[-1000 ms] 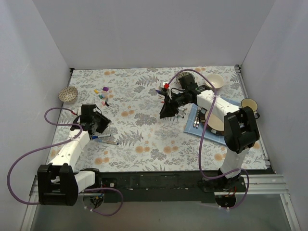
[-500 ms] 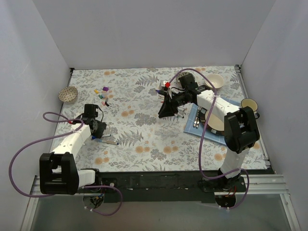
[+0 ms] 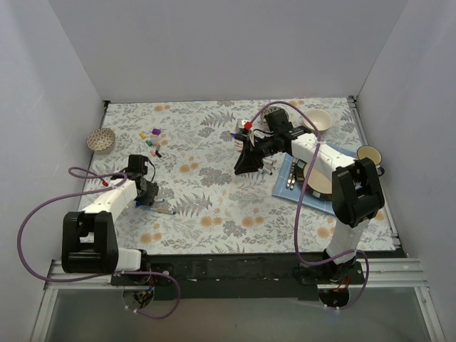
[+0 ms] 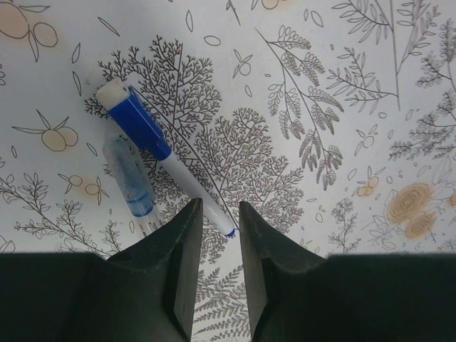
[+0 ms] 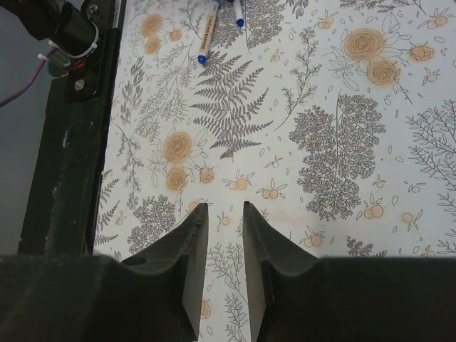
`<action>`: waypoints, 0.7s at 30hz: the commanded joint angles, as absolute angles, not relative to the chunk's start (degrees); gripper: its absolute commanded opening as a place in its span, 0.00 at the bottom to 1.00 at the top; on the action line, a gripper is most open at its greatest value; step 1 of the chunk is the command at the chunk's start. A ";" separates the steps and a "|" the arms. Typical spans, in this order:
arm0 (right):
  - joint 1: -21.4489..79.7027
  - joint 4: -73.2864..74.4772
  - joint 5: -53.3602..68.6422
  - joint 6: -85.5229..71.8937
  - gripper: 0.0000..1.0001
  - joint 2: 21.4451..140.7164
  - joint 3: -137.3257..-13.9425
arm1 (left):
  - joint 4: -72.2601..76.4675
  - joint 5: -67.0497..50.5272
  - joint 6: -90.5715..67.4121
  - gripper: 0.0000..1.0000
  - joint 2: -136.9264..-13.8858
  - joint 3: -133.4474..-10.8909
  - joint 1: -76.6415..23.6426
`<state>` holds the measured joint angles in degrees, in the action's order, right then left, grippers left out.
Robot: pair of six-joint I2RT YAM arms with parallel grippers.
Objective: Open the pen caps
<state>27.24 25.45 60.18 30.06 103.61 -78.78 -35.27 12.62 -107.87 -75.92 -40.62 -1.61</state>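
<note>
White-walled booth. A floral tablecloth (image 3: 214, 199) is covering the whole table, and I am working both arms from its near edge.

I am hovering my left gripper (image 4: 219, 206) low over the cloth, at the left of the overhead view. Its fingers are standing narrowly apart and pinching nothing. A blue pen (image 4: 187, 182) is lying slantwise ahead of them. Its small blue tip is sitting in the gap, touching neither finger as far as I can see. I cannot tell whether that tip is a cap or a nib. A paler, see-through pen (image 4: 128, 178) is lying close against the blue pen's thick end, on the left.

I am holding my right gripper (image 5: 224, 206) above bare cloth near the middle of the table. Its fingers are standing a narrow slot apart, with nothing between them.

Loose pen caps (image 3: 152, 138) are lying in a small scatter at the upper left of the overhead view. They are near a small patterned bowl (image 3: 100, 140) and well apart from both grippers.

At the right, a blue placemat (image 3: 283, 184) is carrying a plate (image 3: 318, 187), and a cup (image 3: 368, 152) is sitting just beyond it.
</note>
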 commanded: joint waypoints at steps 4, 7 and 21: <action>27.51 24.17 61.08 29.71 0.33 100.72 -78.31 | -35.95 14.94 -109.07 0.23 -79.54 -40.96 -1.14; 27.42 24.08 61.17 29.71 0.32 100.64 -78.31 | -35.33 15.29 -109.16 0.24 -80.68 -40.69 -0.79; 27.33 23.91 61.00 29.71 0.32 99.93 -78.13 | -36.57 12.84 -108.11 0.34 -86.74 -44.38 -0.09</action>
<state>27.24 25.30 60.16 29.93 102.59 -78.48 -34.22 12.64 -108.86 -84.31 -44.45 -0.38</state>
